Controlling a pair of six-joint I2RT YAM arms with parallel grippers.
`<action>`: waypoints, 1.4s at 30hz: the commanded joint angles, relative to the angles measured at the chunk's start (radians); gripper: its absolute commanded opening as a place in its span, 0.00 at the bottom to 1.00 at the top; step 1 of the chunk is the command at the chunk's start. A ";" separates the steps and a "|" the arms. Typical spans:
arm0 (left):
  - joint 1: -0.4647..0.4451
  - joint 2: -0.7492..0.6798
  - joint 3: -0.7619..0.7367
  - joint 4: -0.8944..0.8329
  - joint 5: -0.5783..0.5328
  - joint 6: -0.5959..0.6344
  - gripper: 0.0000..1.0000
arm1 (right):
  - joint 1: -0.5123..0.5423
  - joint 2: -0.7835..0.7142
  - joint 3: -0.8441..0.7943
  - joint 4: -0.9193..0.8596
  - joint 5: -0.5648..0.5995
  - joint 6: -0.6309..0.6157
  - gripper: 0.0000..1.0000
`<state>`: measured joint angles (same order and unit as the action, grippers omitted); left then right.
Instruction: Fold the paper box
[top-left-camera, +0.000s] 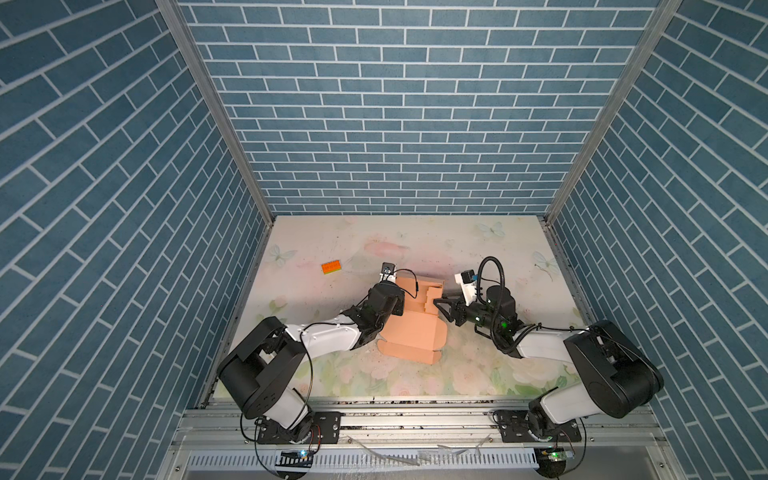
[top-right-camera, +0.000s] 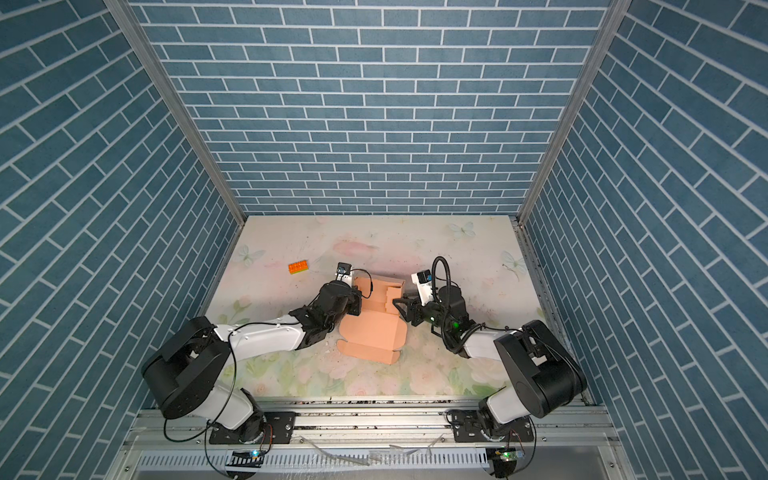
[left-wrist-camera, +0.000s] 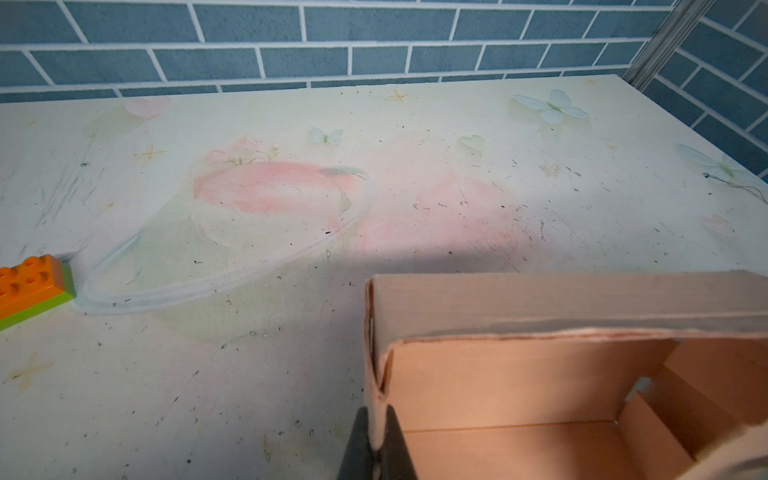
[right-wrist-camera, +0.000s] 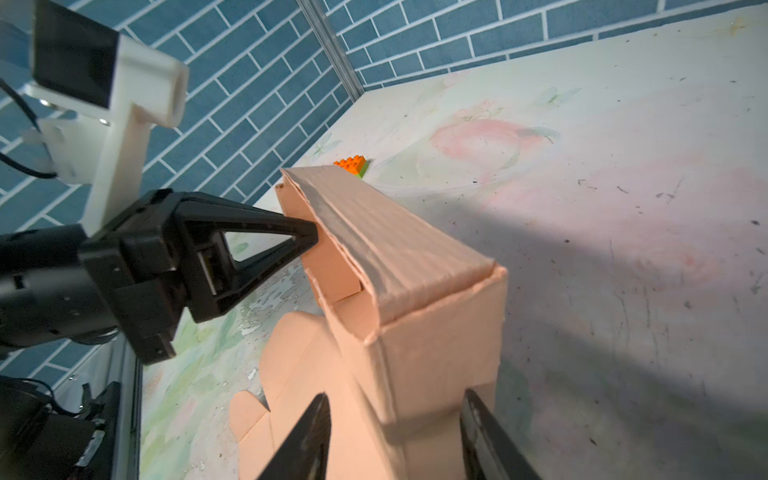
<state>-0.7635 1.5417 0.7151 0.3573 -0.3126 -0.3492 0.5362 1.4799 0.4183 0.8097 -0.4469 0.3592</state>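
Holding the box (top-left-camera: 411, 332) steady by one thin wall squeezed tight between the left gripper (left-wrist-camera: 376, 411) jaws, to stop sliding, with the right gripper (right-wrist-camera: 395, 397) jaws wide apart on both sides of the other end, likely ready to press that wall into place.

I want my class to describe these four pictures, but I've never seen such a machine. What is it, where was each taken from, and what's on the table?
It is a robot with two arms, each ending in a two-fingered gripper. Two pictures look down from above, side by side; the other two come from a camera on each wrist. On the flowered table lie a half-folded peach paper box and, apart from it, an orange toy brick. The left gripper is shut on one box wall. The right gripper straddles the box's opposite side, jaws apart; whether it presses is unclear.
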 joint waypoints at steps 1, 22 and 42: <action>0.000 -0.032 -0.013 0.016 0.011 -0.005 0.00 | 0.037 -0.051 0.042 -0.080 0.172 -0.085 0.50; -0.002 -0.038 -0.045 0.031 0.011 -0.019 0.00 | 0.147 -0.009 0.089 -0.113 0.465 -0.117 0.38; -0.013 -0.037 -0.026 -0.004 -0.014 -0.027 0.00 | 0.227 0.013 0.134 -0.224 0.797 -0.073 0.00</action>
<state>-0.7712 1.5204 0.6800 0.3721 -0.3099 -0.3698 0.7551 1.4944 0.5285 0.6193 0.2707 0.2680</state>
